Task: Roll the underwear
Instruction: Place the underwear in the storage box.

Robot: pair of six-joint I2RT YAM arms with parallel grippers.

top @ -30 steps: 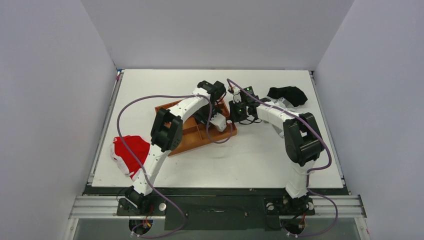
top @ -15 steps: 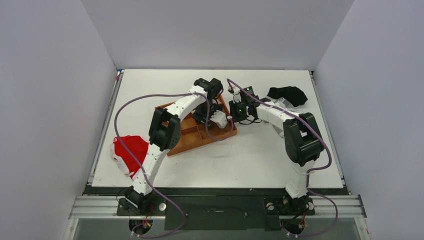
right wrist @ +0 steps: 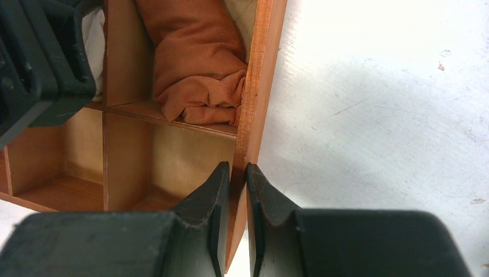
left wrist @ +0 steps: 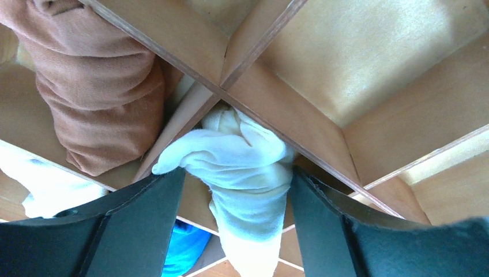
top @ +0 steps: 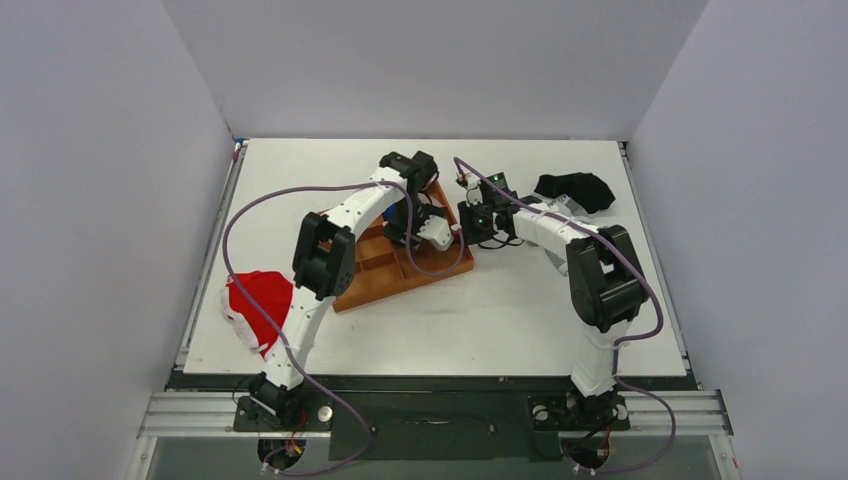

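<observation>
Red garment (top: 258,305) with white trim at the near left edge of the table (top: 520,320), partly behind the left arm. Bare tabletop lies between the arm bases and the wooden tray (top: 390,287), and again to the tray's right and far left. Right gripper (right wrist: 236,170) clenched on the tray's right wall, one finger inside a compartment and the other outside over the table. Left gripper (left wrist: 236,173) opening around the underwear (left wrist: 248,150), a cream roll between both fingers at a crossing of the tray's dividers (left wrist: 277,114); whether the roll touches a compartment floor cannot be told. Brown rolled garment (left wrist: 98,98) fills the neighbouring compartment and presses against the outer wall. Blue fabric (left wrist: 184,249) shows beyond the left finger. Compared with one second earlier, the left arm's elbow and wrist sit further left and further from the bases, uncovering more of the near compartments; the right arm's pose is unchanged. Black garment (top: 575,190) at the far right, well apart from the tray
</observation>
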